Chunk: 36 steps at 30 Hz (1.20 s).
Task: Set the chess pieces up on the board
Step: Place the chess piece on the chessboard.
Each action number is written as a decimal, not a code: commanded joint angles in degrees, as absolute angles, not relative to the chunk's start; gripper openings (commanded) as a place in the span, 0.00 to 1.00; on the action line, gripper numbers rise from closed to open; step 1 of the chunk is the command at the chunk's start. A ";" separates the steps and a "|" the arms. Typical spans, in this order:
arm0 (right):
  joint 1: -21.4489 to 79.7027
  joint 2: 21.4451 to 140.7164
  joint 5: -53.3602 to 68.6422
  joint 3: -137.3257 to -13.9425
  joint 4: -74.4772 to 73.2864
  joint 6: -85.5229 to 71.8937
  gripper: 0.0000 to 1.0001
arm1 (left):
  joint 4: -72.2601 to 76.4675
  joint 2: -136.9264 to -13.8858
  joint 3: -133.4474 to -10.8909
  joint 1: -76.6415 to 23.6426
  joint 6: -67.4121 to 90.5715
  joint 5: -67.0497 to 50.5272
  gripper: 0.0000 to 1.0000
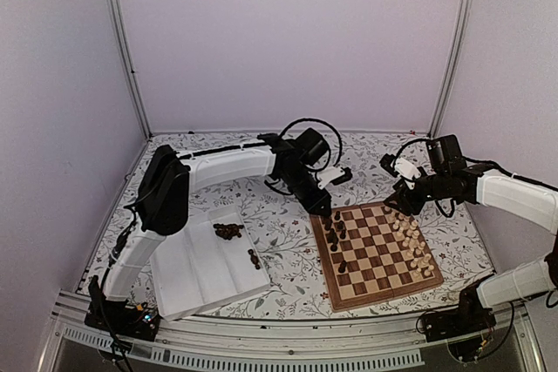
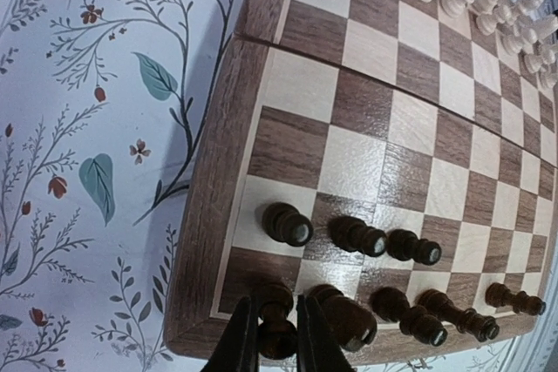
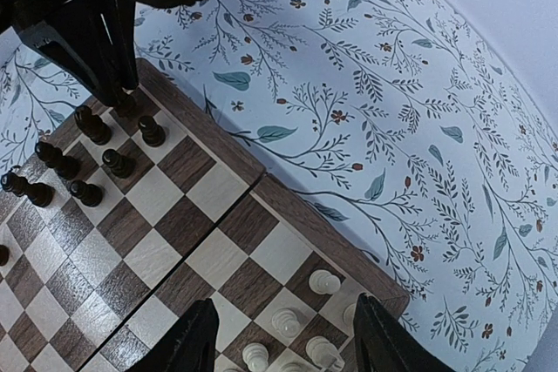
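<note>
The board point(image 1: 375, 248) lies right of centre. Dark chess pieces point(image 1: 336, 234) stand along its left side and cream ones point(image 1: 414, 246) along its right. My left gripper point(image 1: 321, 208) is at the far left corner, shut on a dark piece point(image 2: 277, 315) over the corner square. The black fingers point(image 2: 237, 341) pinch its neck, and other dark pieces point(image 2: 357, 237) stand beside it. My right gripper point(image 3: 283, 337) hangs open above the far right corner point(image 3: 349, 259) with cream pieces point(image 3: 324, 282) below it and nothing held. In the right wrist view the left gripper point(image 3: 118, 93) shows among dark pieces point(image 3: 118, 163).
A white ridged tray point(image 1: 200, 280) lies left of the board, with a heap of dark pieces point(image 1: 228, 231) and one more point(image 1: 254, 259) on it. The floral tablecloth point(image 2: 96, 128) surrounds the board. Cables loop behind the left wrist point(image 1: 305, 141).
</note>
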<state>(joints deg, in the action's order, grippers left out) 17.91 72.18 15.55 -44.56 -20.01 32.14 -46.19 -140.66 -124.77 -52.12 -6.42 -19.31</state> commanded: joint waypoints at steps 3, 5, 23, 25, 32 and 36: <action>17.71 72.60 16.14 -45.09 -19.51 31.92 0.56 | -47.13 -142.42 -126.29 -52.65 -6.44 -19.52 0.05; 17.62 72.52 16.23 -45.09 -19.63 32.03 0.56 | -47.14 -142.62 -126.46 -52.65 -6.27 -18.69 0.05; 17.66 72.69 16.47 -45.18 -19.87 31.99 0.57 | -46.12 -141.01 -126.27 -52.73 -6.17 -16.99 0.29; 17.64 72.69 16.44 -45.18 -19.90 31.99 0.57 | -45.56 -140.54 -125.98 -52.75 -6.15 -17.05 0.32; 17.66 72.61 16.63 -45.26 -19.95 31.99 0.57 | -44.32 -136.41 -124.78 -52.35 -7.16 -18.43 0.36; 17.62 72.69 16.93 -45.26 -20.03 32.00 0.57 | -44.12 -131.59 -123.30 -51.63 -7.89 -18.95 0.38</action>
